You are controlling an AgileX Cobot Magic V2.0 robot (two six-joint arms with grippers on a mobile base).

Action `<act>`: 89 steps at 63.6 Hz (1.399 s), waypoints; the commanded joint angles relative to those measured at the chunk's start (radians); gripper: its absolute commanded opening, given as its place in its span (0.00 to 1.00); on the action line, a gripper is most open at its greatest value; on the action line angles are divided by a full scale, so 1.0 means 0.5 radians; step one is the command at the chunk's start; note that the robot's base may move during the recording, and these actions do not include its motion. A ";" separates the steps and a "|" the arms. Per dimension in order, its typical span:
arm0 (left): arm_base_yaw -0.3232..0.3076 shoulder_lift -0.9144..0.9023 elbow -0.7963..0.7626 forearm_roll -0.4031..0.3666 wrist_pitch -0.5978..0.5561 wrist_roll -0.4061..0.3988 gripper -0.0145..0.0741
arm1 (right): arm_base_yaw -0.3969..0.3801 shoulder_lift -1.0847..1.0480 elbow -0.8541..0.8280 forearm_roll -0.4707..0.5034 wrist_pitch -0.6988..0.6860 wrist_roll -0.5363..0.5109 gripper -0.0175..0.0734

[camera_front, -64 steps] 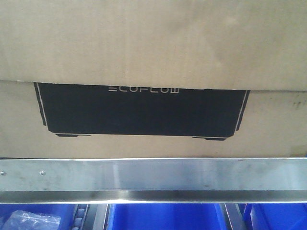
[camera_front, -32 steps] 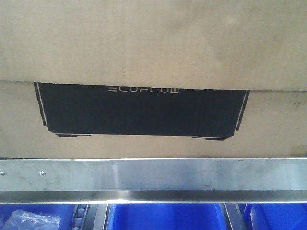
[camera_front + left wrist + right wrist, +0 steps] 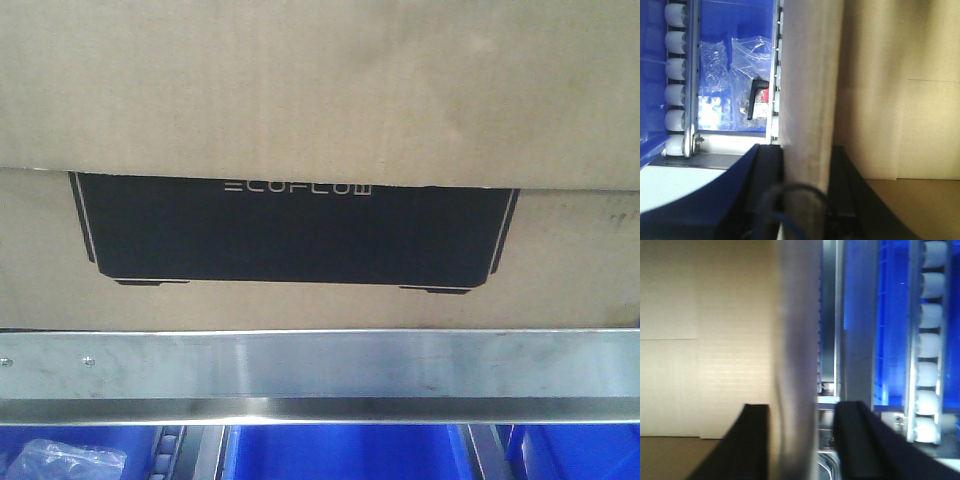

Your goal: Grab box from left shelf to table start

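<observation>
One large brown cardboard box (image 3: 320, 100) with a black printed panel and white "ECOFLOW" lettering sits on the brushed silver metal shelf (image 3: 320, 365), right at its front edge. The box spans the front view from side to side, and the wide flat rail covers its foot. Below the rail three blue plastic bins show: one under the shelf's left end (image 3: 110, 438) holding a crumpled clear plastic bag (image 3: 60, 462), one in the middle (image 3: 340, 455), and one at the right (image 3: 580, 455). The left gripper (image 3: 805, 150) has its two black fingers spread apart, with a blurred cardboard edge in the gap and cardboard beside it. Six white rollers (image 3: 677, 75) line the bin's far side. The right gripper (image 3: 802, 407) is likewise spread, straddling the cardboard edge. Whether either touches the cardboard cannot be told.
</observation>
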 commanded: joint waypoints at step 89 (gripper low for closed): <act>-0.007 -0.062 -0.063 -0.042 0.162 -0.023 0.15 | -0.002 -0.083 -0.073 0.027 -0.002 -0.018 0.26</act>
